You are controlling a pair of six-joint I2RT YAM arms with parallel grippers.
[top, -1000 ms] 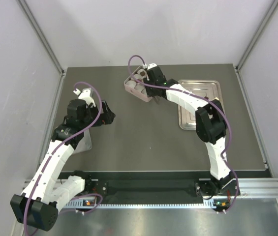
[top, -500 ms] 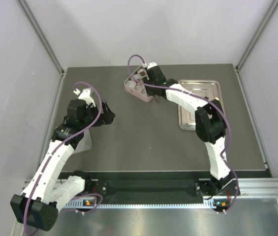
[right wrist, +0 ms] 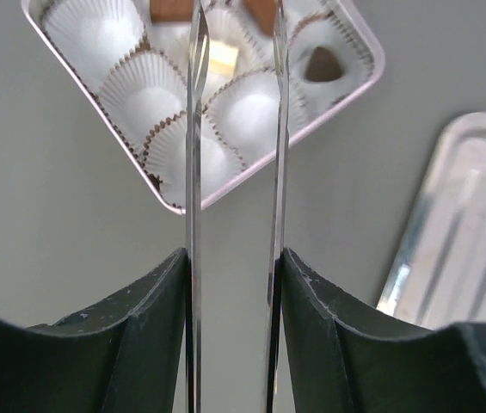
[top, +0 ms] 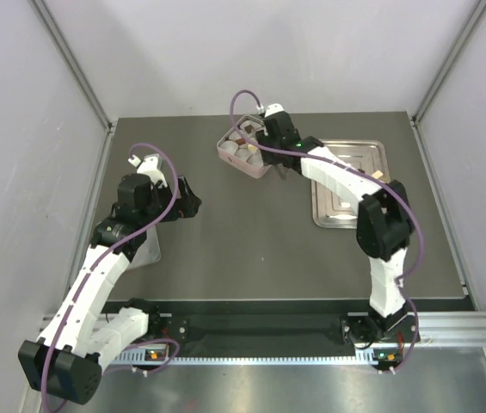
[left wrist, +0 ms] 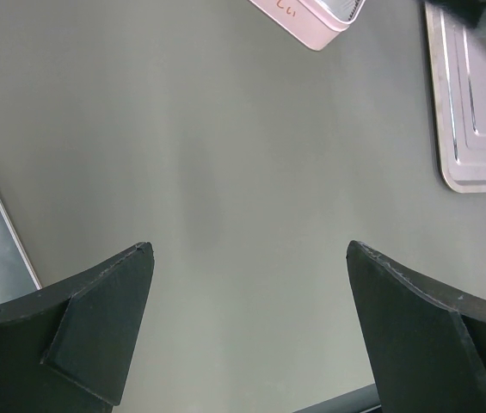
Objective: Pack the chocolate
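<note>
- Your left pincer [left wrist: 249, 251] is wide open over the surface [left wrist: 225, 129].
- Your right pincer [right wrist: 235, 34] is open a little, by the pink box [right wrist: 350, 86] with chocolate [right wrist: 320, 64] inside.

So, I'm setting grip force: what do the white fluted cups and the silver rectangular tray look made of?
The white fluted cups look like thin pleated paper: matte, with crimped walls. The silver rectangular tray looks like metal, perhaps steel or aluminium: glossy, with bright reflections on stamped ridges.

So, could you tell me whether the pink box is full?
Not full: the pink box holds a few chocolates, but several paper cups are empty.
</note>
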